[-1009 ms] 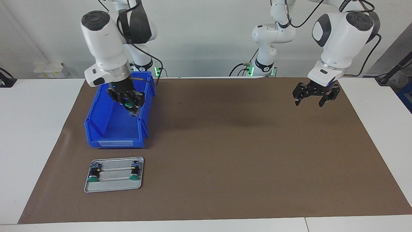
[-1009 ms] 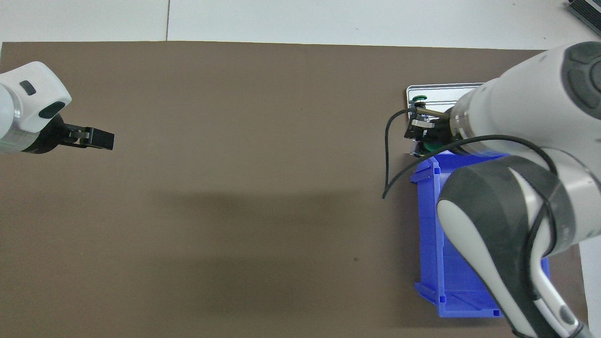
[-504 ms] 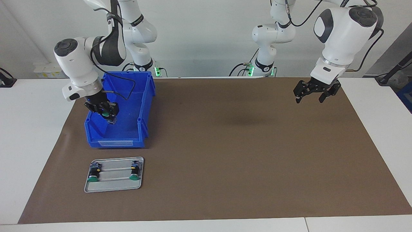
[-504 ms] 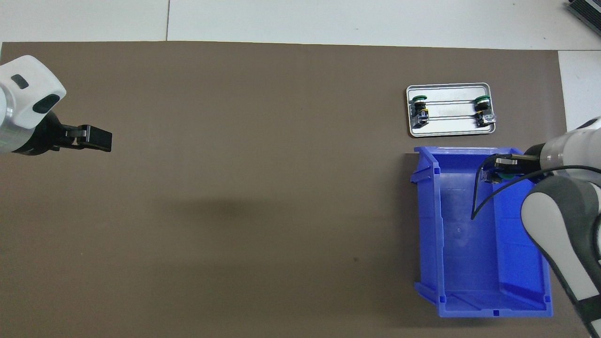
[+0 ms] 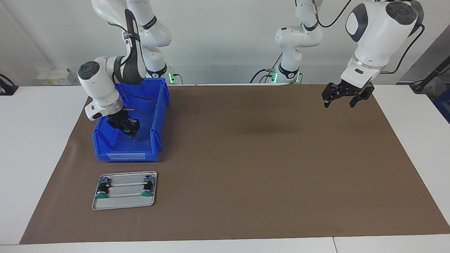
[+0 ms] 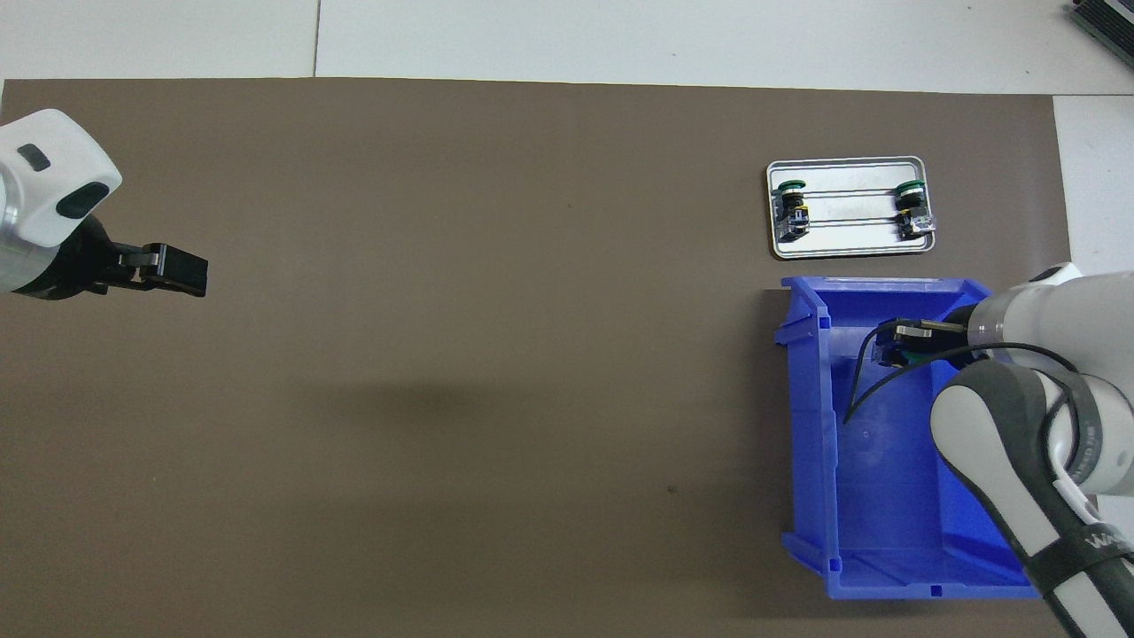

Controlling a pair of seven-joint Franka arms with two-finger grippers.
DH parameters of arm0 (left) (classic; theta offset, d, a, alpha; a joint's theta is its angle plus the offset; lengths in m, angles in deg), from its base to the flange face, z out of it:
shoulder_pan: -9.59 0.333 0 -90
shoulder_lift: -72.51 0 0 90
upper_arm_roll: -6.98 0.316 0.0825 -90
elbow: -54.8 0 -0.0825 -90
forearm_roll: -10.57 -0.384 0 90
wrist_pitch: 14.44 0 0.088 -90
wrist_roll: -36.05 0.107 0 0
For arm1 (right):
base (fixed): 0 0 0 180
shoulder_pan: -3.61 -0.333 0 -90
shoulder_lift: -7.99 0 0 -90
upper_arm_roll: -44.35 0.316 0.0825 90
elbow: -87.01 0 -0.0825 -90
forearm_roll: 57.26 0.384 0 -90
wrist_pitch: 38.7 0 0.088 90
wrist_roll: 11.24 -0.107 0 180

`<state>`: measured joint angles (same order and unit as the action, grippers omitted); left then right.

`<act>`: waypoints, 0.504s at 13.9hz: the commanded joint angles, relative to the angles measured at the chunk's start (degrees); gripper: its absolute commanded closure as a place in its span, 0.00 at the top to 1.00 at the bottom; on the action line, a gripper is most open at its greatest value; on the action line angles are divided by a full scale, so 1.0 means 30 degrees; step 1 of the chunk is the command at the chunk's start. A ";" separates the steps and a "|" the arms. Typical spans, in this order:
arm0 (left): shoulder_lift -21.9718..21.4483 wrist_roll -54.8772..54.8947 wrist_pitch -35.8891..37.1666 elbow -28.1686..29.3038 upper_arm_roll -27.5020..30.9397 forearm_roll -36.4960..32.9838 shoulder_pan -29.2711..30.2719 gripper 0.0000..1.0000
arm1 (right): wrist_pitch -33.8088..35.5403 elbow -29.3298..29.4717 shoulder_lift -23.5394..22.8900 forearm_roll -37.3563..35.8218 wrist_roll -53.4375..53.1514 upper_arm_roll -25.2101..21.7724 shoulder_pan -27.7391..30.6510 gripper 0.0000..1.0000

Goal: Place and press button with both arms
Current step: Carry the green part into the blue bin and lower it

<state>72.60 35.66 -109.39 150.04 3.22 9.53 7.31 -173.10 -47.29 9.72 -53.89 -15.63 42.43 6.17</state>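
While the right gripper (image 5: 129, 130), its fingers closed on a green-capped button (image 5: 126, 130), hangs inside the blue bin (image 5: 105, 146), two like buttons lie on the metal tray (image 5: 123, 203) beside the bin, farther from the robots; the left gripper (image 5: 347, 98) waits, fingers spread and empty, over the brown mat (image 5: 246, 158).

place: robotics lab, test cell
arms: two large white jointed robot arms (image 5: 105, 80) with dark caps and cables, bases lit green
bench: white table (image 5: 35, 140) under a brown mat (image 5: 263, 158)
wall: plain white
parts: blue plastic storage bin (image 5: 156, 140), grey metal tray (image 5: 123, 203) near the bench's edge
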 commanded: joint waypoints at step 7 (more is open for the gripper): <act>-0.0087 0.0924 0.0390 -0.0048 0.0257 0.0112 -0.0119 1.00 | -0.0878 -0.0239 0.0040 0.0518 0.0616 0.0170 0.0201 1.00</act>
<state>72.60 37.85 -109.17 150.04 3.48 9.53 7.32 -175.70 -49.73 9.60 -53.88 -15.27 42.43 6.21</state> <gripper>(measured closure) 0.000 0.366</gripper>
